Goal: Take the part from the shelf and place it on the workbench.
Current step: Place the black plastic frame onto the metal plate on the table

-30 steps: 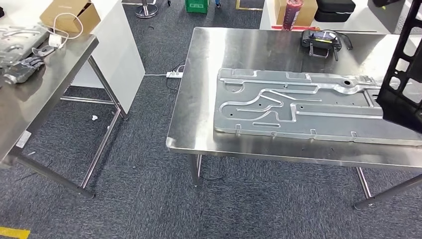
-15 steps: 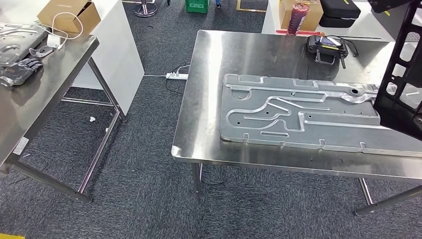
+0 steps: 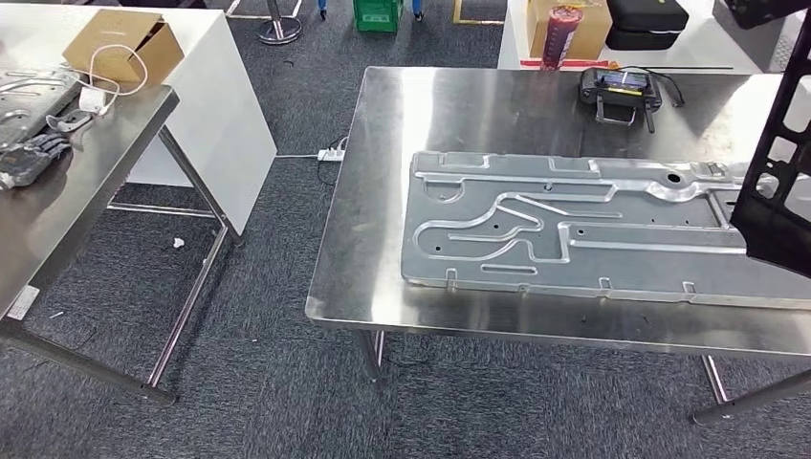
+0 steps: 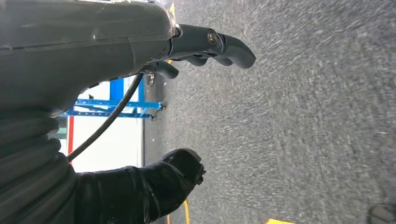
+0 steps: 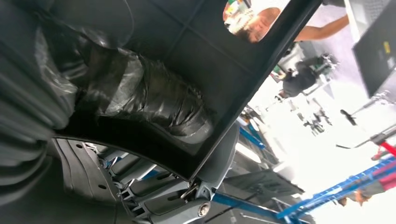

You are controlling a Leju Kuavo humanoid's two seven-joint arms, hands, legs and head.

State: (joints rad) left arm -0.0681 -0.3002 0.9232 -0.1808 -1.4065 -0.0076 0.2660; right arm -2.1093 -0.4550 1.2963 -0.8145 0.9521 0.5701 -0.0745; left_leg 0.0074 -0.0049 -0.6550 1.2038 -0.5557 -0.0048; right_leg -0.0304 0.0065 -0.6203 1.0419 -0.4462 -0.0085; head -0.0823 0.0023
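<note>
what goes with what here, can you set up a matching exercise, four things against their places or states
Things:
1. black part
2. metal panel
3. cardboard box
4. left hand

Places or states:
a. on the white table
b. lying flat on the workbench
c. held by the right hand
d. holding nothing, over carpet

Pairs: 1-c, 2-b, 3-a, 4-d

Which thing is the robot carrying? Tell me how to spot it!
Find the big steel workbench with the flat silver metal panel lying on it. At its right end a black plastic part with cut-out windows hangs upright above the panel, held by the right hand. It alone is black and off the table.
</note>
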